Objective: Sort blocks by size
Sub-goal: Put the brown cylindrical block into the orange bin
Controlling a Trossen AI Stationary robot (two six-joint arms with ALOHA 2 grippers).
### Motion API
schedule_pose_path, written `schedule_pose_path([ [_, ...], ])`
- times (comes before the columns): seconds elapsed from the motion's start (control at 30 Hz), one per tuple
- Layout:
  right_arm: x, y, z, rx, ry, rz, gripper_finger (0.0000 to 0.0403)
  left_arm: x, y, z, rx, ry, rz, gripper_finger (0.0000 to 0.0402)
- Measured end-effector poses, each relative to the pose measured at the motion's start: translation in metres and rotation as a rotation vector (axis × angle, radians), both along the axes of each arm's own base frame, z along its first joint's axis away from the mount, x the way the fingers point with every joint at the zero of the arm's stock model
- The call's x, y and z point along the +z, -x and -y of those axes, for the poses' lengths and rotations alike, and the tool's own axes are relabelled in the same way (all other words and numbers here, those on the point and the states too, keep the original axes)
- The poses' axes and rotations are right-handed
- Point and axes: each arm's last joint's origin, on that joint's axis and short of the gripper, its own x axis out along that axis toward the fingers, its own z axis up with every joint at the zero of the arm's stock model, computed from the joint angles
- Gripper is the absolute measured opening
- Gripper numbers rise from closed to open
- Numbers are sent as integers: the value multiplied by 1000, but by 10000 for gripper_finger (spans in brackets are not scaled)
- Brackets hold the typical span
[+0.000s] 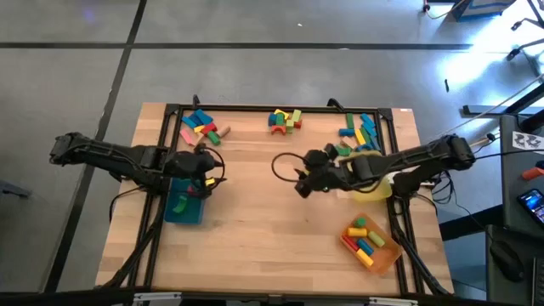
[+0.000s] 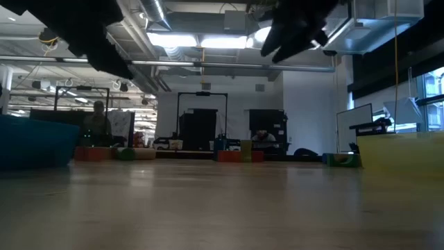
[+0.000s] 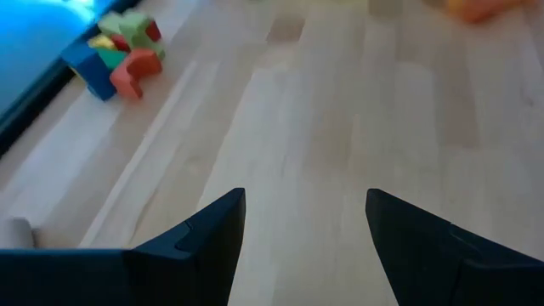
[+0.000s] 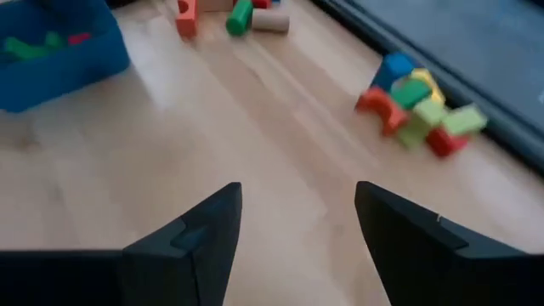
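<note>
Nearest me, the orange shallow tray w/ painted wooden blocks in it sits at the table's front right. Mid-table, my right gripper hangs above bare wood, fingers spread, empty; my left gripper is just right of the teal shallow tray, also spread & empty. Far edge: three loose block piles, left pile, centre pile, right pile.

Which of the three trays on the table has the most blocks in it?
The orange tray, near the table's front right corner. It holds a packed row of yellow, blue, green and red blocks; the teal tray on the left shows only a couple, and the yellow tray is mostly hidden under the right arm.
</note>
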Motion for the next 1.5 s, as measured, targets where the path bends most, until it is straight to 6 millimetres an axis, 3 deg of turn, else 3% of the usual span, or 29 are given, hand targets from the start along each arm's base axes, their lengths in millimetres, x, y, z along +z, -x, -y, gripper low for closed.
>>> schedule_pose_path([
  [0.17,-6,-20,18,42,105,14,232,6,-7,-9,50,-15,82,230],
  [0.37,-9,-42,36,87,221,55,232,1,-14,-28,195,-53,58,230],
  [0.6,11,-51,52,98,339,192,232,-1,-23,-63,344,-86,-44,230],
  [0.9,31,-57,53,96,373,392,232,-16,-33,-114,528,-85,-198,230],
  [1.23,25,-58,52,124,362,350,232,-45,-38,-148,613,-54,-322,230],
  [1.5,23,-59,52,125,363,345,232,-52,-36,-172,614,45,-366,230],
])
